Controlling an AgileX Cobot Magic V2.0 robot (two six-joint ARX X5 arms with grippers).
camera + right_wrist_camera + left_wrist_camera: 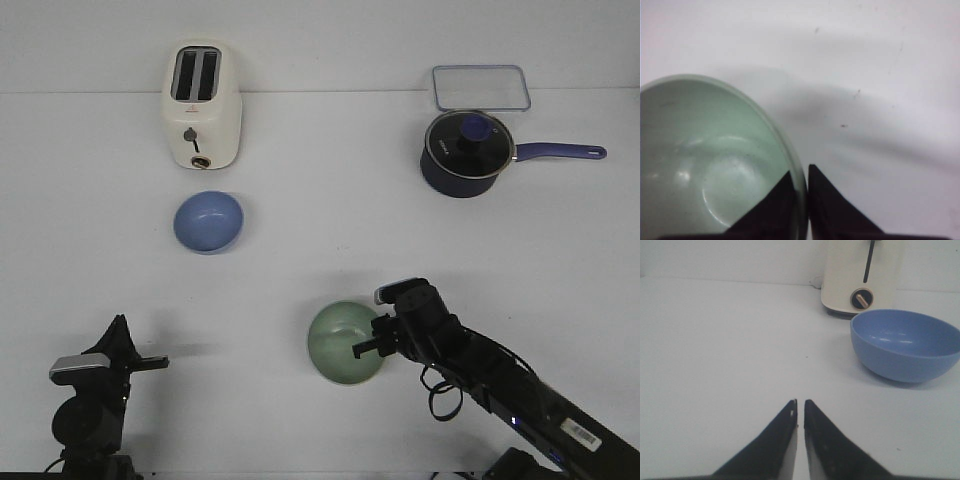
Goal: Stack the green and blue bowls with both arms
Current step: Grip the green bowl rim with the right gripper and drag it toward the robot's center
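The pale green bowl (342,343) sits on the white table at front centre. My right gripper (366,347) is shut on its right rim, one finger inside the bowl and one outside; the right wrist view shows the green bowl (705,160) and the gripper (800,172) pinching its rim. The periwinkle blue bowl (208,221) stands upright in front of the toaster. My left gripper (150,364) is low at the front left, shut and empty, well short of the blue bowl (905,344); its tips (800,402) nearly touch.
A cream toaster (201,105) stands just behind the blue bowl. A dark navy saucepan (467,152) with a glass lid and a handle pointing right is at back right, with a clear lidded container (481,87) behind it.
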